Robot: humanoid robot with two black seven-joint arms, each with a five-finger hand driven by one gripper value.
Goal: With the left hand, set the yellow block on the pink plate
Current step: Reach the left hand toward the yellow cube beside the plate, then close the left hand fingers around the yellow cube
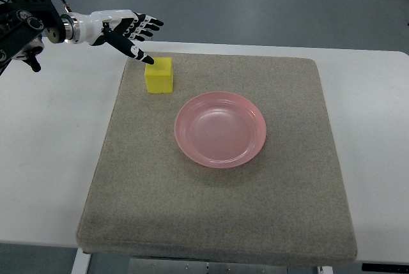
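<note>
A yellow block sits on the grey mat near its far left corner. A pink plate lies to the right of and nearer than the block, empty. My left hand comes in from the upper left, with fingers spread and holding nothing. Its thumb tip reaches down to the block's far left top edge, at or just above it. The other fingers point right, above and beyond the block. The right arm does not show.
The mat lies on a white table. Bare table surface runs along the mat's left, right and far sides. A grey floor shows beyond the far edge.
</note>
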